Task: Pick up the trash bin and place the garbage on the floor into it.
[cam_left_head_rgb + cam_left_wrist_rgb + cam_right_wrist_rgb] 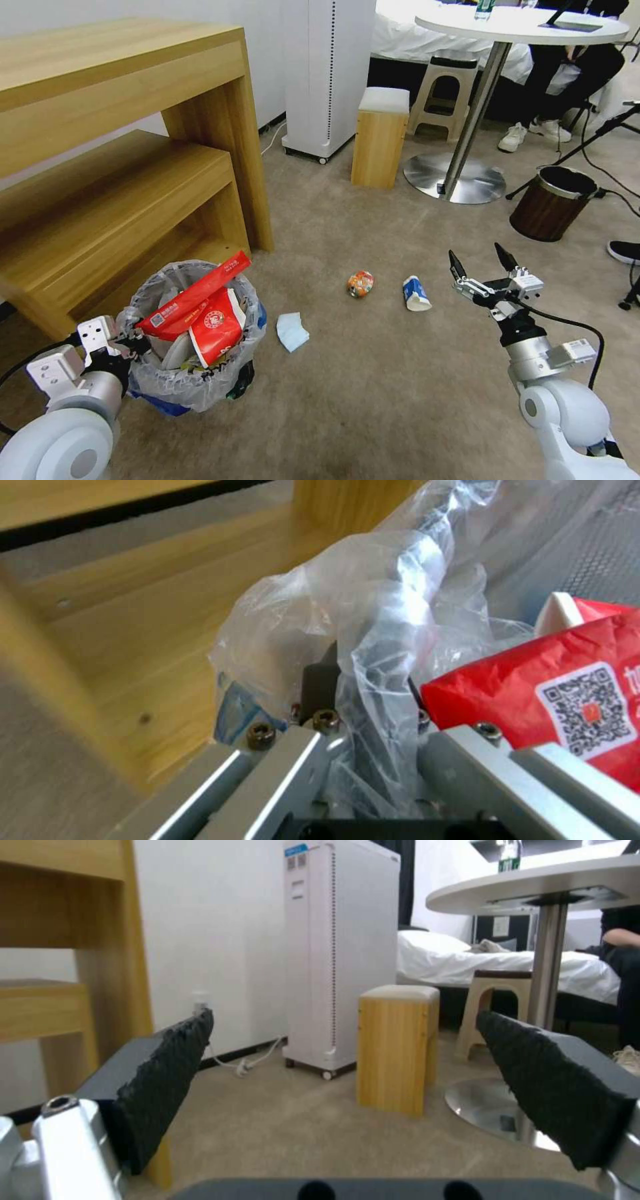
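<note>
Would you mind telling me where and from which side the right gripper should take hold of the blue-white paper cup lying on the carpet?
Probably across the paper cup body's middle, coming from above. It lies on its side on the floor, with space around it, and the open right gripper hovers nearby.

Beige carpet floor (373, 393) with blue tissue (292, 331), crushed can (360, 284), paper cup (416, 293)

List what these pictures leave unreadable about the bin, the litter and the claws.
- Left claw, left wrist view: fingertips buried in the trash bin's clear liner.
- Bin bottom, head view: hidden under red wrappers.
- Paper cup, crushed can: print too small.
- Right claw: open, empty.
</note>
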Motion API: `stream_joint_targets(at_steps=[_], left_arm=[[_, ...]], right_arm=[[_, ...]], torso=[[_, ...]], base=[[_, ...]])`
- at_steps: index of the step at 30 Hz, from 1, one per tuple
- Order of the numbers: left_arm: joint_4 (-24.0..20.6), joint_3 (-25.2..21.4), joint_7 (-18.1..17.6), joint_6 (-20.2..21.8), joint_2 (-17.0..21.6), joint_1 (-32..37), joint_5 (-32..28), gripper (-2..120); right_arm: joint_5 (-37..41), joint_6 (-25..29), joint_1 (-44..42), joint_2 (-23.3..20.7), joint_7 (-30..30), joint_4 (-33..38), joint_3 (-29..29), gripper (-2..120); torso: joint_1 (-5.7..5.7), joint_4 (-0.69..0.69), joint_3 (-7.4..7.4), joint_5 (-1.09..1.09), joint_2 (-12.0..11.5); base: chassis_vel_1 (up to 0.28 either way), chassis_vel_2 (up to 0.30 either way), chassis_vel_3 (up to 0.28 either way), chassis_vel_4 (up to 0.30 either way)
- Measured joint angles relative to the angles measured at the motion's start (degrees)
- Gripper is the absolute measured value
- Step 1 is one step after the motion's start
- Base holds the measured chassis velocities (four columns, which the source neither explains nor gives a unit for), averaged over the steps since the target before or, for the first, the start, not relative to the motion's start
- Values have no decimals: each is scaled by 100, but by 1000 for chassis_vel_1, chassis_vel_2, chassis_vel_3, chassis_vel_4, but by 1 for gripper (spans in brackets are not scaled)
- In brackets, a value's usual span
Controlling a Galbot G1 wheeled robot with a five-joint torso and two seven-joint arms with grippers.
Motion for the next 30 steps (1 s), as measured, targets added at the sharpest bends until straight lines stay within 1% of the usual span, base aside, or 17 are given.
stream_joint_targets(at_steps=[3, 7, 9, 11, 13, 14, 15, 16, 17, 19, 20, 21, 24, 25, 28, 29, 30], left_arm=[[2, 0, 11, 6, 7, 8, -19, 0], [26, -4, 18, 15, 25, 10, -55, 0], [41, -4, 21, 22, 31, 9, -61, 0], [55, -3, 19, 26, 32, 5, -61, 0], [84, 14, 19, 33, 31, -3, -63, 0], [84, 14, 19, 33, 31, -3, -63, 0], [98, 26, 20, 40, 28, -4, -64, 0], [107, 40, 20, 49, 17, -6, -58, 0], [107, 40, 20, 49, 17, -6, -58, 0], [114, 69, 20, 74, 3, -15, -39, 0], [115, 101, 14, 85, -15, -25, -3, 0], [115, 101, 14, 85, -15, -25, -3, 0], [100, 177, -12, 103, -64, -20, 65, 0], [100, 177, -12, 103, -64, -20, 65, 0], [-22, 247, -35, 124, -104, 42, 132, 0], [-22, 247, -35, 124, -104, 42, 132, 0], [-62, 257, -64, 136, -115, 60, 149, 0]], right_arm=[[-16, 4, 3, 21, -2, -10, -13, 100], [-70, 23, 16, 58, -3, -49, -72, 100], [-116, 23, 22, 69, 18, -80, -114, 100], [-169, 15, 24, 76, 49, -118, -148, 100], [-271, -13, 43, 80, 109, -216, -223, 100], [-271, -13, 43, 80, 109, -216, -223, 100], [-349, -86, 56, 81, 188, -295, -291, 100], [-393, -234, 87, 79, 290, -398, -395, 100], [-393, -234, 87, 79, 290, -398, -395, 100], [-372, -526, 178, 73, 384, -569, -624, 100], [-332, -662, 300, 81, 426, -758, -846, 100], [-332, -662, 300, 81, 426, -758, -846, 100], [-158, -843, 707, 165, 253, -1287, -1316, 100], [-158, -843, 707, 165, 253, -1287, -1316, 100], [123, -864, 1330, 305, -336, -2241, -1836, 100], [123, -864, 1330, 305, -336, -2241, -1836, 100], [215, -905, 1501, 355, -537, -2509, -1971, 100]], torso=[[0, 0, -1, 3, 0], [0, -1, 0, -2, 0], [1, 1, 2, 3, -1], [1, 1, 2, 4, -1], [1, 1, 2, -3, -1], [1, 1, 2, -3, -1], [1, 0, 0, 3, -1], [0, 0, -2, 0, -1], [0, 0, -2, 0, -1], [0, 0, -2, 1, -1], [0, -1, -3, 1, 0], [0, -1, -3, 1, 0], [0, 0, -2, 0, 0], [0, 0, -2, 0, 0], [0, 1, 0, 2, -1], [0, 1, 0, 2, -1], [0, 1, -1, 3, -1]], base=[[-278, 275, 288, -276], [-272, 265, 276, -270], [-239, 197, 235, -188], [-176, 156, 147, -145], [-52, 23, 21, -40], [0, 0, 0, 0], [0, 0, 0, 0], [46, -58, -54, 39], [46, -58, -54, 39], [56, -44, -39, 51], [55, -31, -40, 54], [55, -31, -40, 54], [0, 0, 0, 0], [0, 0, 0, 0], [0, 0, 0, 0], [0, 0, 0, 0], [0, 0, 0, 0]])
